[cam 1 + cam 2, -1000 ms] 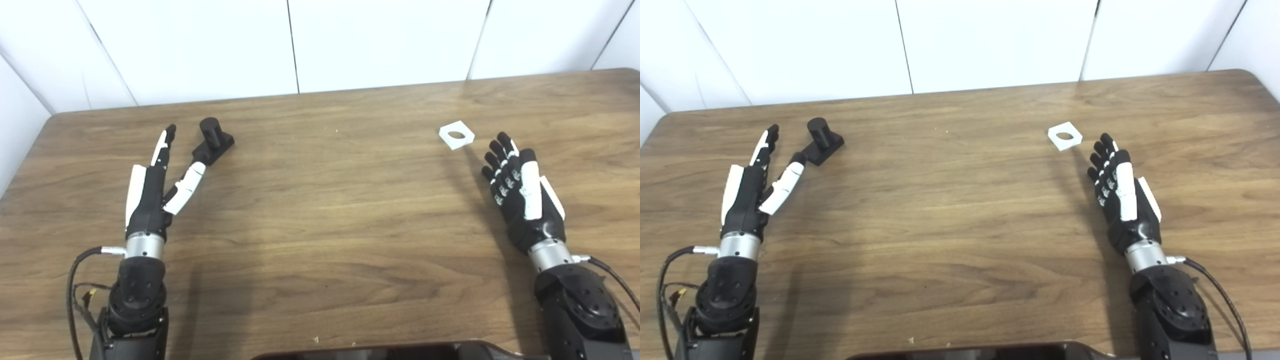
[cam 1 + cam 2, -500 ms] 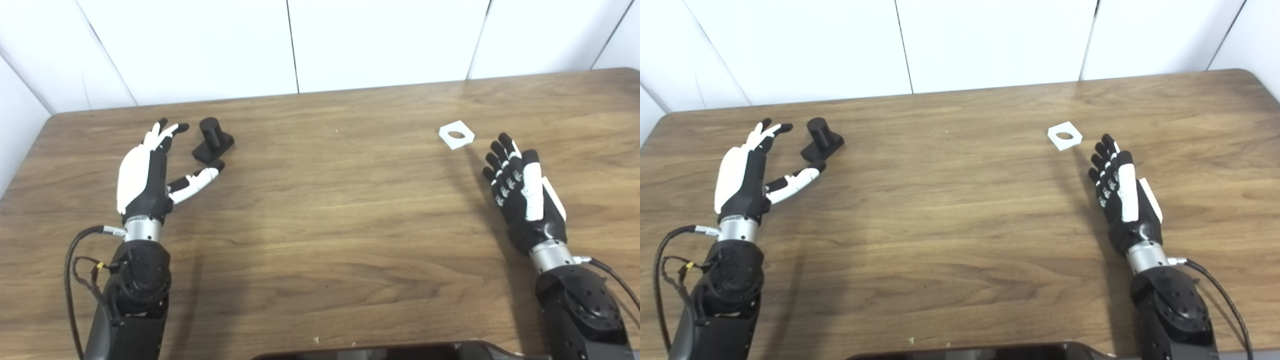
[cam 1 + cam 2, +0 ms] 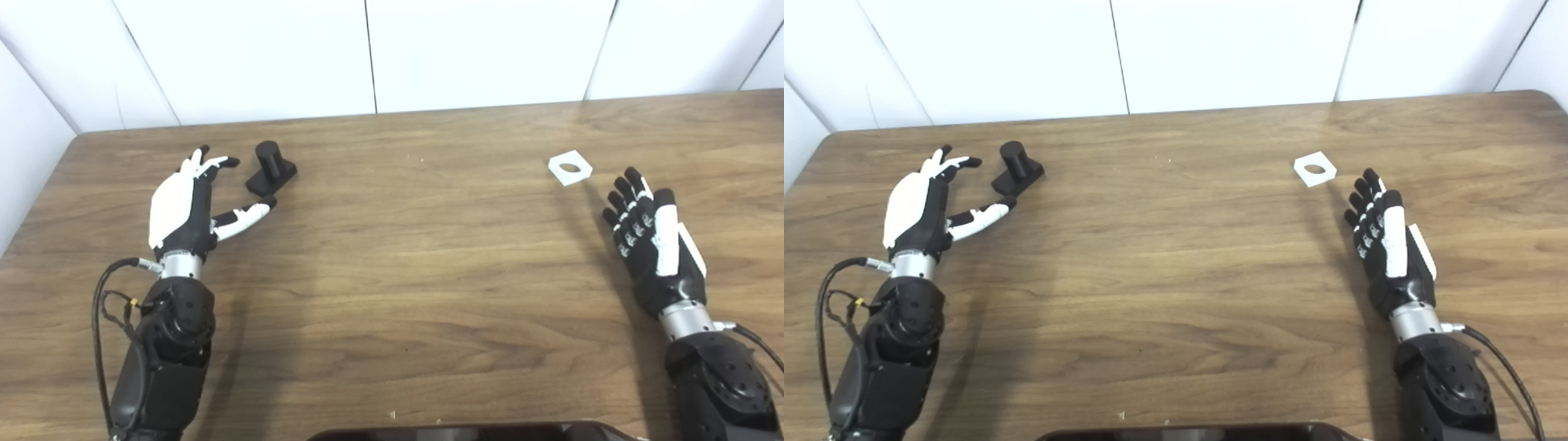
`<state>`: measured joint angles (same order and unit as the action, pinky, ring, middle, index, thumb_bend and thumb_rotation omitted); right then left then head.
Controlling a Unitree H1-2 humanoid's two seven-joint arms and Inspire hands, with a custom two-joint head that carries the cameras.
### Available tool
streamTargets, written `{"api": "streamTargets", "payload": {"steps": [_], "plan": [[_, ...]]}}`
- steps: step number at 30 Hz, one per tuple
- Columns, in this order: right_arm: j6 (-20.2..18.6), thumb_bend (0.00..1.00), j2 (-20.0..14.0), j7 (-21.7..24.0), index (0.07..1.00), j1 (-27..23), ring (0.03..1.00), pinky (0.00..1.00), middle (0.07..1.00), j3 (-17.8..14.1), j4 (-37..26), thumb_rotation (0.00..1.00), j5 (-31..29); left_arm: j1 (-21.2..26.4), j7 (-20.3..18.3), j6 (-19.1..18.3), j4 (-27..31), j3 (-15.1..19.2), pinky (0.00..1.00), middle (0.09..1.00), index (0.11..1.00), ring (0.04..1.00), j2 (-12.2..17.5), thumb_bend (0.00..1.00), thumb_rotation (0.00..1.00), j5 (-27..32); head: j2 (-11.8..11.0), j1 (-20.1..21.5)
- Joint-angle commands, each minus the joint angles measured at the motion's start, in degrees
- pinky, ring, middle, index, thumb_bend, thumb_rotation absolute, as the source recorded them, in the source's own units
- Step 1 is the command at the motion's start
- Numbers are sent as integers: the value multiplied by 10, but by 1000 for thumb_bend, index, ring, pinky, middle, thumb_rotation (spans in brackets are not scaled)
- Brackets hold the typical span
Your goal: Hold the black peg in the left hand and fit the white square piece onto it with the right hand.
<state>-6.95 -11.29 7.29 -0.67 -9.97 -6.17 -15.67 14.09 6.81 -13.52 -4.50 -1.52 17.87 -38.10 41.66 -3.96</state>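
Note:
The black peg (image 3: 271, 168), a short cylinder on a square black base, stands upright on the wooden table (image 3: 404, 257) at the far left. My left hand (image 3: 187, 205) is open just left of it, palm turned toward the peg, thumb tip close to the base, holding nothing. The white square piece (image 3: 570, 167), with a round hole, lies flat at the far right. My right hand (image 3: 652, 245) is open below and to the right of it, fingers pointing up toward it, not touching.
White wall panels (image 3: 367, 55) rise behind the table's far edge. A dark curved edge (image 3: 465, 432) shows at the bottom middle. A black cable (image 3: 101, 306) loops beside my left forearm.
My left hand has rolled from edge-on to palm facing the peg, its thumb spread under the peg's base. The camera has shifted slightly. The right hand, peg and white piece stay put.

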Motion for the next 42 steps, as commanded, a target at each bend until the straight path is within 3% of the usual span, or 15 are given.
{"api": "streamTargets", "payload": {"steps": [1,15,42], "plan": [[15,627,-8,7,1000,-9,1000,1000,1000,-2,-12,1000,-3,34,24,18,-2,0,1000,1000,799,1000,22,719,480,-12,1,-1],[19,598,-10,14,1000,-4,1000,1000,1000,-1,-15,1000,-6,86,48,28,-87,-22,1000,1000,802,1000,34,752,534,-19,-6,0],[19,598,-8,15,1000,7,1000,1000,1000,-5,-17,1000,-10,161,-8,-41,-136,-59,1000,985,742,1000,33,783,533,-11,-8,-1]]}}
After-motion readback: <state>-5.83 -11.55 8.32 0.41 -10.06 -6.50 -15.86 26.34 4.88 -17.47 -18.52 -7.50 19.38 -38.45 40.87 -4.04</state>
